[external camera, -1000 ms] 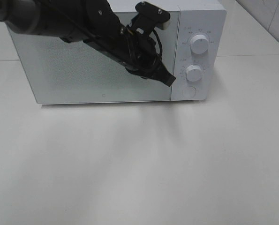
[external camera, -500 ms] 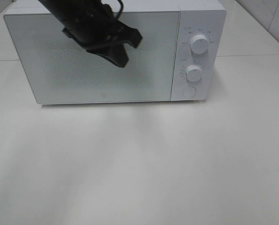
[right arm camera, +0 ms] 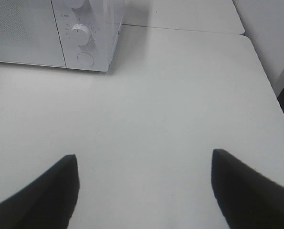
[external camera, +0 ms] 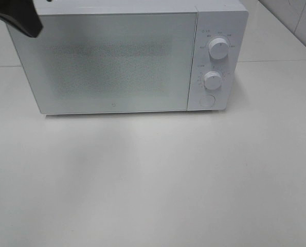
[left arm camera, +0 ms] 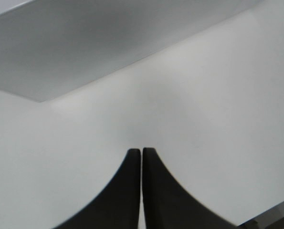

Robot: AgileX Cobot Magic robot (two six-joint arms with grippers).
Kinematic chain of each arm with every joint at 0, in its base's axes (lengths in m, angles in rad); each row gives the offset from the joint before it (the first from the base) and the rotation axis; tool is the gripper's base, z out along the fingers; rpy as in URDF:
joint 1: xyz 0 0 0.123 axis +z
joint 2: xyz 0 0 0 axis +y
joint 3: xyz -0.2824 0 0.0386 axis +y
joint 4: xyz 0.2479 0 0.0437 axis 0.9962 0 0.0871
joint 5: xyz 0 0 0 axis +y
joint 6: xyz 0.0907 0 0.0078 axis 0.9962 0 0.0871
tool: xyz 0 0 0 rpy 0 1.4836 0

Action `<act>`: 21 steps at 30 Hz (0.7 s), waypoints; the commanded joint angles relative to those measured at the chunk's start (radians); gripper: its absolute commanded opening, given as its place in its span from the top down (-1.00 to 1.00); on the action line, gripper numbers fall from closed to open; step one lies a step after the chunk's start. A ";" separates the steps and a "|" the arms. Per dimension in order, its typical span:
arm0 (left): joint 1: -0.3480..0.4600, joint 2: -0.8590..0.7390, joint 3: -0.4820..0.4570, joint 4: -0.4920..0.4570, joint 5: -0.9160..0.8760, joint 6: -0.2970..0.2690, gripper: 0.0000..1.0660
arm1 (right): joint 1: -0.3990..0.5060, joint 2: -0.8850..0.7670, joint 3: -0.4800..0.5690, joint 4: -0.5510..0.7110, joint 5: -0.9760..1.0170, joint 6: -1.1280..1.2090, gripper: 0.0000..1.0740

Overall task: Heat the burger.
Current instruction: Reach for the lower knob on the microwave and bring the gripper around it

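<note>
**Microwave door closed, burger out of sight**

Nearest: white counter (external camera: 153, 190), filling the lower half of the high view. Over it, shown only by its own wrist view, right gripper (right arm camera: 144, 157) with dark fingers (right arm camera: 56, 191) spread wide. Nothing held between them, only counter beneath.

Farther back, toward 12 o'clock in the high view: white microwave (external camera: 127, 62) standing on the counter. Door (external camera: 101, 92) closed, with a frosted, speckled panel that shows nothing of the inside. At 3 o'clock of the door, control panel (external camera: 236, 72) carrying upper knob (external camera: 218, 48). Lower knob (external camera: 213, 80) at 6 o'clock of the upper one, and round button (external camera: 207, 101) at 6 o'clock of the lower one. Lower knob and button also caught in the right wrist view, well apart from the open fingers.

Farthest, at about 10 o'clock of the high view, by the microwave's top corner on the side away from the knobs: left gripper (external camera: 21, 18), a dark shape cut off by the frame edge. In the left wrist view, fingers pressed together tip to tip, gripping nothing, above the counter. Beyond them, a pale grey face of the microwave.

Burger: seen in no view, so cannot tell where it lies.
</note>
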 commanded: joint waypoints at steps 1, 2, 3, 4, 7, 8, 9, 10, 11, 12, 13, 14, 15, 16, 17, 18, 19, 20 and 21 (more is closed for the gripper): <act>0.003 -0.100 0.056 0.116 0.049 -0.113 1.00 | 0.000 -0.029 0.000 0.001 -0.009 -0.001 -0.31; 0.003 -0.123 0.076 0.128 0.051 -0.124 1.00 | 0.000 -0.029 0.000 0.001 -0.009 -0.001 -0.31; 0.003 -0.123 0.076 0.128 0.051 -0.124 1.00 | 0.000 -0.029 0.000 0.001 -0.009 -0.001 -0.31; 0.003 -0.163 0.115 0.145 0.051 -0.143 1.00 | 0.000 -0.029 0.000 0.001 -0.009 -0.001 -0.31; 0.003 -0.223 0.184 0.150 0.051 -0.159 1.00 | 0.000 -0.029 0.000 0.001 -0.009 -0.001 -0.31; 0.003 -0.223 0.184 0.150 0.051 -0.159 1.00 | 0.000 -0.029 0.000 0.001 -0.009 -0.001 -0.31; 0.003 -0.263 0.237 0.150 0.051 -0.164 1.00 | 0.000 -0.029 0.000 0.001 -0.009 -0.001 -0.31; 0.005 -0.282 0.262 0.154 0.051 -0.178 1.00 | 0.000 -0.029 0.000 0.001 -0.009 -0.001 -0.31; 0.005 -0.282 0.262 0.154 0.051 -0.178 1.00 | 0.000 -0.029 0.000 0.001 -0.009 -0.001 -0.31; 0.029 -0.315 0.307 0.153 0.049 -0.202 1.00 | 0.000 -0.029 0.000 0.001 -0.009 -0.001 -0.31; 0.043 -0.329 0.327 0.153 0.045 -0.207 1.00 | 0.000 -0.029 0.000 0.001 -0.009 -0.001 -0.31; 0.043 -0.329 0.327 0.153 0.045 -0.207 1.00 | 0.000 -0.029 0.000 0.001 -0.009 -0.001 -0.31; 0.091 -0.369 0.380 0.152 0.031 -0.208 1.00 | 0.000 -0.029 0.000 0.001 -0.009 -0.001 -0.31; 0.113 -0.390 0.402 0.150 0.023 -0.207 1.00 | 0.000 -0.029 0.000 0.001 -0.009 -0.001 -0.31; 0.113 -0.390 0.402 0.150 0.023 -0.207 1.00 | 0.000 -0.029 0.000 0.001 -0.009 -0.001 -0.31; 0.163 -0.426 0.457 0.148 0.016 -0.202 1.00 | 0.000 -0.029 0.000 0.001 -0.009 -0.001 -0.31; 0.190 -0.446 0.485 0.146 0.013 -0.192 1.00 | 0.000 -0.029 0.000 0.001 -0.009 -0.001 -0.31; 0.190 -0.446 0.485 0.146 0.013 -0.192 1.00 | 0.000 -0.029 0.000 0.001 -0.009 -0.001 -0.31; 0.241 -0.483 0.535 0.135 0.014 -0.172 1.00 | 0.000 -0.029 0.000 0.001 -0.009 -0.001 -0.31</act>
